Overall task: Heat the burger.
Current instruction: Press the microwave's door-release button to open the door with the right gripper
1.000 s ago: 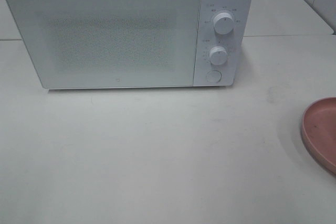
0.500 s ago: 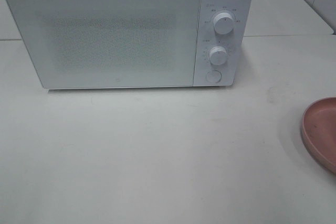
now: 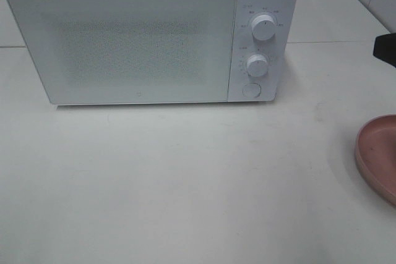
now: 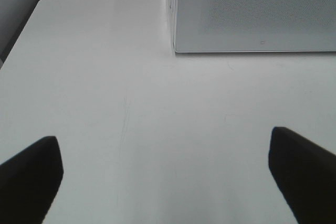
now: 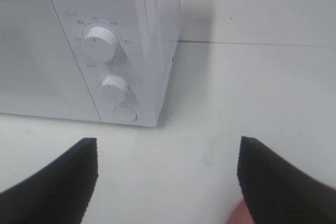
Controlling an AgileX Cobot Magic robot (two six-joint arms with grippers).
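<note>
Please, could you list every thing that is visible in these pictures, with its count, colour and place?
microwave: one, white, door shut, back of the table
knobs: two, white, one above the other on the microwave's right panel
button: one, white, below the lower knob
plate: one, pink, right edge of the table, partly out of view
table: one, white, under everything
burger: none in view
left end effector: one, black, open, over bare table
right end effector: one, black, open, facing the knobs
</note>
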